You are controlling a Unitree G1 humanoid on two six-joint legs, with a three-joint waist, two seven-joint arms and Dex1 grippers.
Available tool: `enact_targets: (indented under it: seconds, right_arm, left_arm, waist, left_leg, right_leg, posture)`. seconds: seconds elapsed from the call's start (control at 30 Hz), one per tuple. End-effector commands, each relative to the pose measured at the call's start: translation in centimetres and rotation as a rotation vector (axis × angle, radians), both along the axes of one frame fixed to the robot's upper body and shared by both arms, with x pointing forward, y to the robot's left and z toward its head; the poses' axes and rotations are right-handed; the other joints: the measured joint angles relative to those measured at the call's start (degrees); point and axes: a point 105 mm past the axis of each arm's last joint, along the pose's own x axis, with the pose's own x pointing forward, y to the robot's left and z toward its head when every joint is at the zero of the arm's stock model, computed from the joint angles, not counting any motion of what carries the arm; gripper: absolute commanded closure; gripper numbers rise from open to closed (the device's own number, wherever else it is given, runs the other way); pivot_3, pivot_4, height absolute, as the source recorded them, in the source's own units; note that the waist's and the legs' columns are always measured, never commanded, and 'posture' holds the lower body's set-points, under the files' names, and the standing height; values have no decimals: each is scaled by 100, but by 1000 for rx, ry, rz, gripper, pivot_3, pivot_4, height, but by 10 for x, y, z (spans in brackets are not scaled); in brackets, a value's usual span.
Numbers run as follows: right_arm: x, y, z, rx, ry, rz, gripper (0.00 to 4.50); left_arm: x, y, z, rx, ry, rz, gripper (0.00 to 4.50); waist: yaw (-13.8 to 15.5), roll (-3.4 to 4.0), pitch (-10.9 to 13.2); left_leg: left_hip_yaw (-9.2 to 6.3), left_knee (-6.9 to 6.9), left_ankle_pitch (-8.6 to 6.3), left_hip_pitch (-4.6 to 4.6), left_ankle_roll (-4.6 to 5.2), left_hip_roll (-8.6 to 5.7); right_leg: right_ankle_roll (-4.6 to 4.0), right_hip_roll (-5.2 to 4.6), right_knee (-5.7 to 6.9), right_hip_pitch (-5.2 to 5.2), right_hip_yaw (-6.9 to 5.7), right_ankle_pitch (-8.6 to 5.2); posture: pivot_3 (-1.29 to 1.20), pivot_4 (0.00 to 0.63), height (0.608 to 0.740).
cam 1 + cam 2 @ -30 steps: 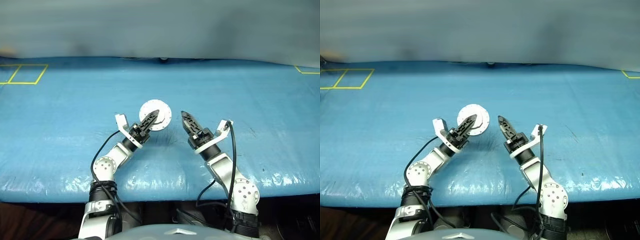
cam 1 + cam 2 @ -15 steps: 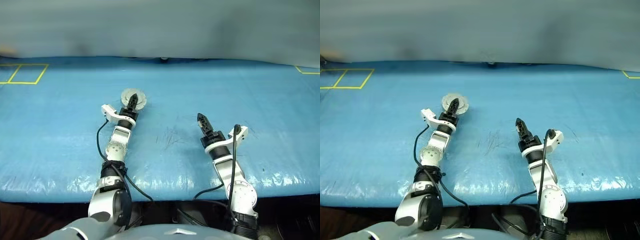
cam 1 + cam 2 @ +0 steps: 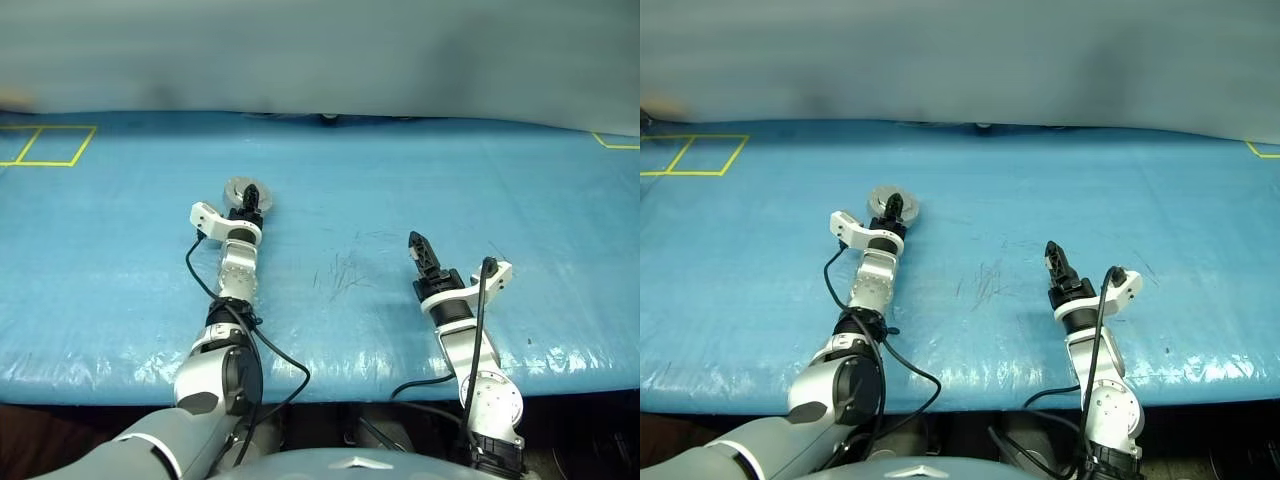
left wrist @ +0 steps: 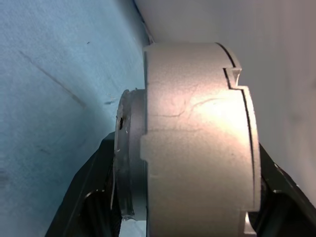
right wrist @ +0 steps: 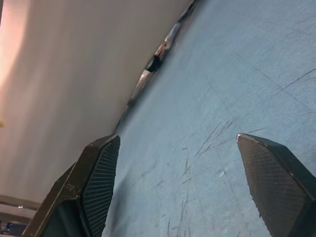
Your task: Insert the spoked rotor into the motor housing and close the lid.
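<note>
Our left claw (image 3: 250, 197) is clamped across the thickness of the motor housing (image 3: 238, 190), one black finger (image 4: 94, 187) on each flat side; in the left wrist view the silver casing stands on edge between them, its stepped rim seam facing the camera. We judge the plain grey disc closing one side to be the lid (image 4: 197, 143), already shut against the casing, though the seam alone does not prove it is fully seated. The spoked rotor is nowhere on the cloth, so we take it to be inside, but cannot confirm that. The housing sits far out on the blue tabletop (image 3: 400, 180), left of centre, at the end of a straightened arm; whether its lower edge touches the cloth we cannot tell. This reads as a put-down spot, well away from the middle where the scuff marks (image 3: 338, 270) lie. Our right claw (image 3: 421, 245) hangs well apart on the other side, fingers spread and holding nothing, the right wrist view looking between them at bare cloth. Yellow tape squares (image 3: 45, 146) mark the far left corner.
</note>
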Motion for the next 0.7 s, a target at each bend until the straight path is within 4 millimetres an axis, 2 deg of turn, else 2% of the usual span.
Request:
enact_targets:
  seconds: [0.03, 0.1, 0.13, 0.43, 0.7]
  right_arm:
    - [1, 5, 12, -8, -44, 13, 522]
    - [2, 6, 12, -12, -43, 15, 522]
    - [2, 5, 11, -15, -42, 15, 522]
    - [3, 4, 7, -37, -15, 19, 522]
    - [3, 3, 4, -106, -3, 12, 522]
  left_arm:
    - [4, 0, 19, 76, -43, 50, 749]
    - [3, 5, 20, 111, -51, 77, 70]
    - [2, 6, 22, 128, -64, 83, 30]
    - [-10, 3, 39, 313, -159, 128, 30]
    - [-17, 10, 56, 486, -243, 171, 30]
  waist:
    - [-16, 1, -1]
    - [-15, 0, -1]
    - [-13, 0, 0]
    - [-11, 1, -1]
    - [15, 2, -1]
  left_leg:
    - [0, 0, 0, 1, 0, 0]
    - [2, 0, -1, 7, 1, 0]
    - [2, 0, -1, 8, 2, 0]
    - [5, 2, 0, 10, 1, 0]
    - [7, 3, -7, 13, 18, 0]
  right_leg:
    - [0, 0, 1, 1, 1, 0]
    - [1, -1, 3, 4, 5, 0]
    - [1, 0, 3, 4, 5, 1]
    - [5, 3, 4, 5, 17, 5]
    - [11, 8, 5, 8, 24, 9]
  posture:
    - [0, 150, 740]
    - [0, 150, 740]
    - [0, 150, 740]
    - [0, 150, 740]
    - [0, 150, 740]
